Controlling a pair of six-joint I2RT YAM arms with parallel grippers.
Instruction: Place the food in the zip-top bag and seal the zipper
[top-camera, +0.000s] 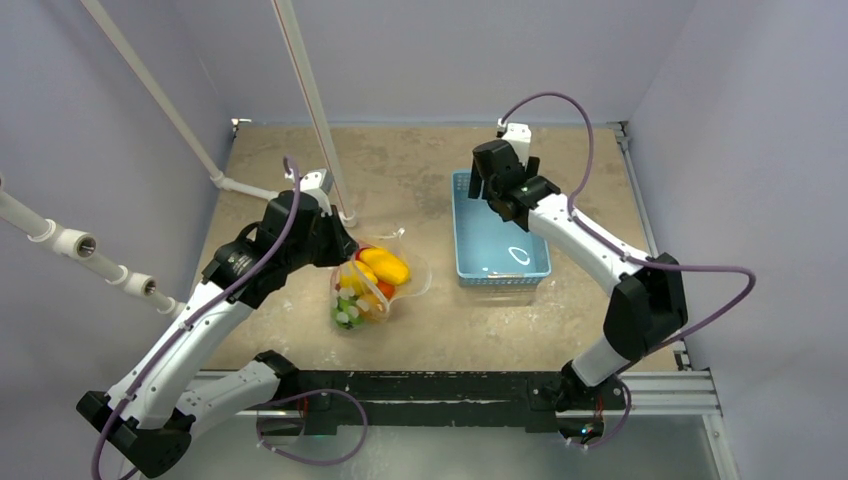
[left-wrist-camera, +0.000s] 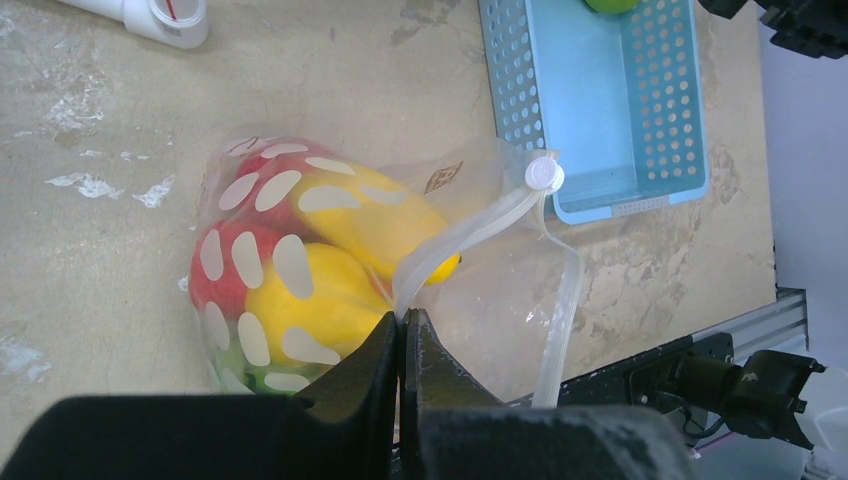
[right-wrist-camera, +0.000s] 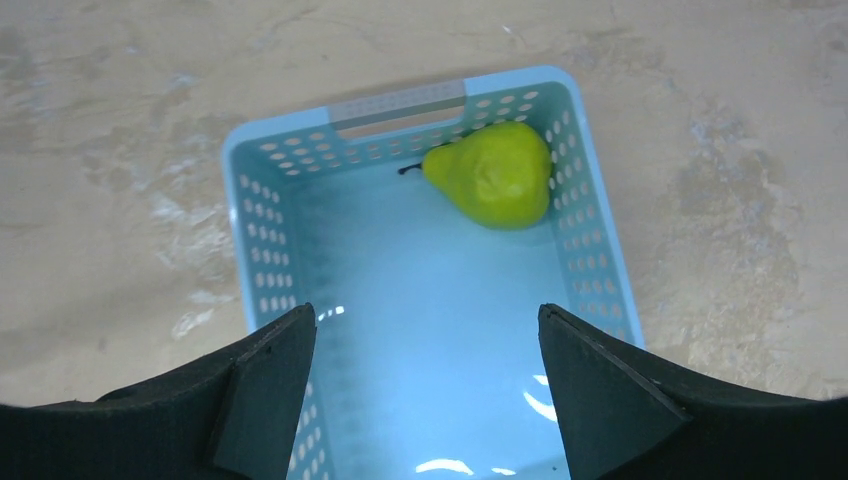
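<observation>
Overhead, left end effector (top-camera: 345, 248): well above the desk (top-camera: 420, 170), at the left edge of the zip-top bag (top-camera: 415, 282).
Overhead, food (top-camera: 383, 266): yellow, red and green fruits bunched inside the bag, which lies on the desk just left of the light-blue basket (top-camera: 459, 230).
Overhead, right end effector (top-camera: 497, 190): hangs above the far end of the basket, well apart from the bag.
Left wrist, grip: the left end effector is clenched on the zipper (left-wrist-camera: 470, 228) (the pale strip runs straight into the pinch).
Left wrist, slider (left-wrist-camera: 543, 175): a round white piece on the strip, near the basket's corner; below it two strips part.
Right wrist, grip: the right end effector is spread wide, grasping nothing, over the basket's floor.
Right wrist, pear (right-wrist-camera: 495, 175): green, alone in the basket, in the corner by the handle end, against the wall.
</observation>
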